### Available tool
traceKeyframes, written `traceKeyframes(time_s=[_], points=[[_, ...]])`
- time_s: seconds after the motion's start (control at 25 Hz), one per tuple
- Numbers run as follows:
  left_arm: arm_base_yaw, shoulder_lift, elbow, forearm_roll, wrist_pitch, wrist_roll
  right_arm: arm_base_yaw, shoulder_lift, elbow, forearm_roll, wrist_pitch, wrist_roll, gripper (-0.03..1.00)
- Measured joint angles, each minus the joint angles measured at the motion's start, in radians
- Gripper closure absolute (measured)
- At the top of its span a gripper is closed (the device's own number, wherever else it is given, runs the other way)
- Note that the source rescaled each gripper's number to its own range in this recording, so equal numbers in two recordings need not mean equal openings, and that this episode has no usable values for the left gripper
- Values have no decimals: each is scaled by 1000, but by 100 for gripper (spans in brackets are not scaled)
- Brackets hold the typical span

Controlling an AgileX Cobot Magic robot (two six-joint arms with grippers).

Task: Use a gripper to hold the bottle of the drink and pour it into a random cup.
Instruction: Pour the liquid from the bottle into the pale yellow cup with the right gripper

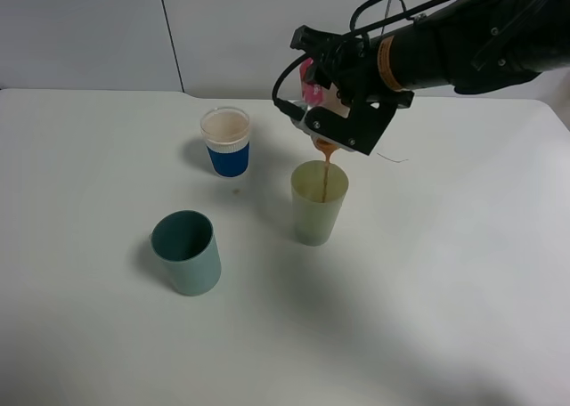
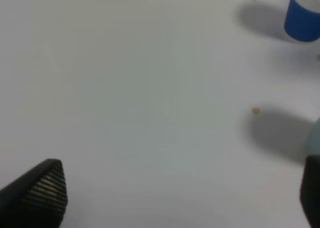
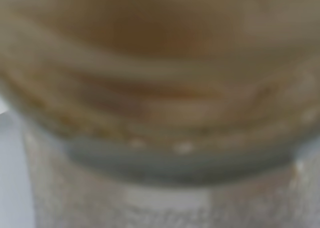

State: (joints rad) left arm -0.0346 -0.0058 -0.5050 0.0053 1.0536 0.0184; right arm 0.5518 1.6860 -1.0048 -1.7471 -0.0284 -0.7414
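Note:
My right gripper (image 1: 331, 112) is shut on the bottle of the drink (image 1: 317, 112), which is tipped mouth-down above the cup (image 1: 318, 205). A thin brown stream (image 1: 327, 166) runs from the bottle's neck into the pale yellow-green cup, which stands upright on the table. The right wrist view is filled by the blurred bottle (image 3: 160, 88) with brown drink in it. My left gripper (image 2: 180, 198) is open over bare table, with one ridged fingertip (image 2: 45, 188) showing; it is out of the exterior high view.
A short blue-and-white paper cup (image 1: 225, 142) stands behind and left of the cup, also in the left wrist view (image 2: 303, 15). A darker teal tumbler (image 1: 186, 252) stands front left. A small brown drop (image 2: 255, 111) lies on the white table (image 1: 445, 290).

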Motion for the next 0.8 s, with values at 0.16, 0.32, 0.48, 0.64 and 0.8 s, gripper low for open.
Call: traceKeyframes(time_s=[0.16, 0.32, 0.48, 0.64, 0.8], points=[[0, 0, 0, 0, 0, 0, 5, 0, 0, 1, 0, -3, 97], [0, 0, 0, -5, 0, 0, 5, 0, 0, 2, 28, -23, 97], [0, 0, 0, 0, 0, 0, 7, 0, 0, 3, 45, -29, 97], [0, 0, 0, 0, 0, 0, 22, 0, -5, 3, 60, -35, 97], [0, 0, 0, 0, 0, 0, 31, 0, -16, 3, 71, -37, 97]])
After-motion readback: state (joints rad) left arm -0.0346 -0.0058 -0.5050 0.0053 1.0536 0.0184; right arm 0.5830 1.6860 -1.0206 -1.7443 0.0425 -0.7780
